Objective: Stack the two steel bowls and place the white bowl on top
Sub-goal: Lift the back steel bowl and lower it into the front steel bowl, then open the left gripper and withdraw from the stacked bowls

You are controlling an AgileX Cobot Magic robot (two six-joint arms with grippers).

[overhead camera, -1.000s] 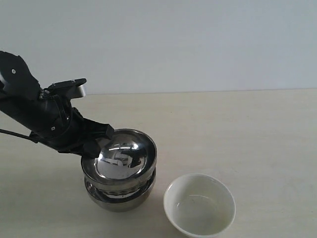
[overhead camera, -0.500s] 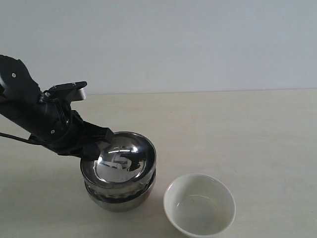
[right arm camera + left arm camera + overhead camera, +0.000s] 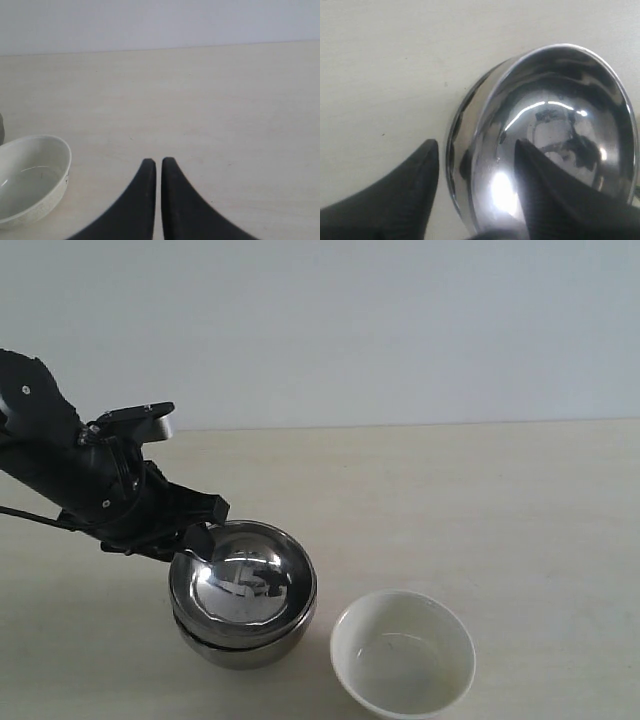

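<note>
Pale beige tabletop [image 3: 500,500] runs back to a plain grey-white wall [image 3: 400,320]. Left of the table's middle in the exterior view, two small round mirror-shiny metal bowls sit nested. The upper steel bowl [image 3: 243,580] is seated inside the lower steel bowl [image 3: 240,648], whose rim and side show as a band beneath it. A black arm [image 3: 70,470] reaches in from the left, and the left gripper [image 3: 200,537] is at the stack's left edge. The left wrist view shows that gripper [image 3: 476,145] with its jaws part open across the rim. One black finger [image 3: 415,195] is outside the stack, with a sliver of table visible between it and the lower steel bowl [image 3: 457,150]. The other finger is inside the upper steel bowl [image 3: 560,130], and nothing is pinched between them. A small round glossy white ceramic bowl [image 3: 403,652] stands upright on the table just right of the stack and nearer the camera, apart from it and with nothing inside. The right wrist view shows the right gripper [image 3: 158,162] closed to a hairline gap with nothing between its fingers. It is over bare table, with the white ceramic bowl [image 3: 30,170] near it to one side.
</note>
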